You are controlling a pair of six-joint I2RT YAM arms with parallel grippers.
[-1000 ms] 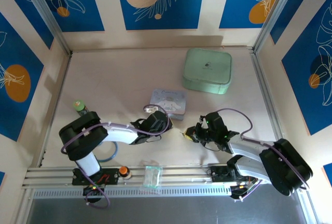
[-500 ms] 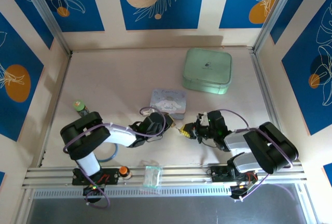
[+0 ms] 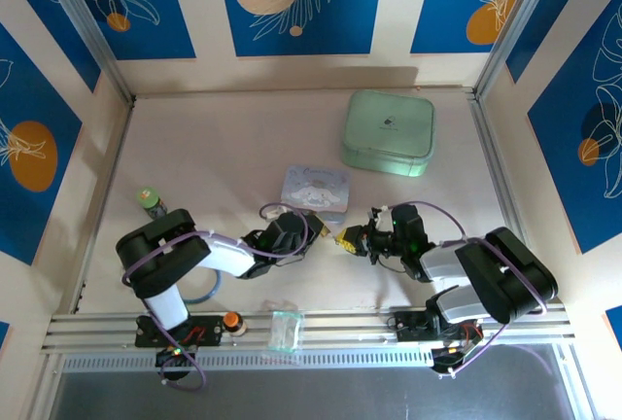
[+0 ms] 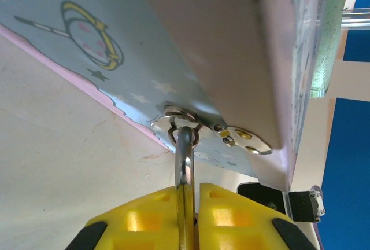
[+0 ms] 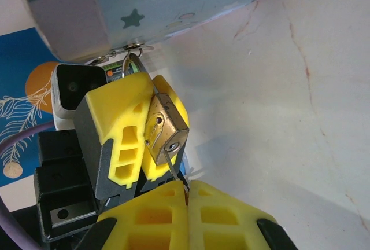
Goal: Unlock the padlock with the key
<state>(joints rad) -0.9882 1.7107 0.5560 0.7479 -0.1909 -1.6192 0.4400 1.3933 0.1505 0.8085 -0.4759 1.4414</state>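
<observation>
While right jaws pinch key [image 5: 175,172], padlock [image 5: 167,128] clamped

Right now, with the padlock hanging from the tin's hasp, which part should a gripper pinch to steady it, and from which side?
Pinch the padlock across its flat brass faces, coming from the side, as the left gripper does. The shackle end is threaded through the hasp and the key occupies the bottom keyhole.

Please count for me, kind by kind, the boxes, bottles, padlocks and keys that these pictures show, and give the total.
Boxes: 3 (mint green case, pale blue tin, clear plastic box)
Bottles: 2 (green-capped bottle, small orange-capped bottle)
Padlocks: 1 (brass padlock)
Keys: 1 (thin key, its tip in the padlock)
Total: 7
</observation>
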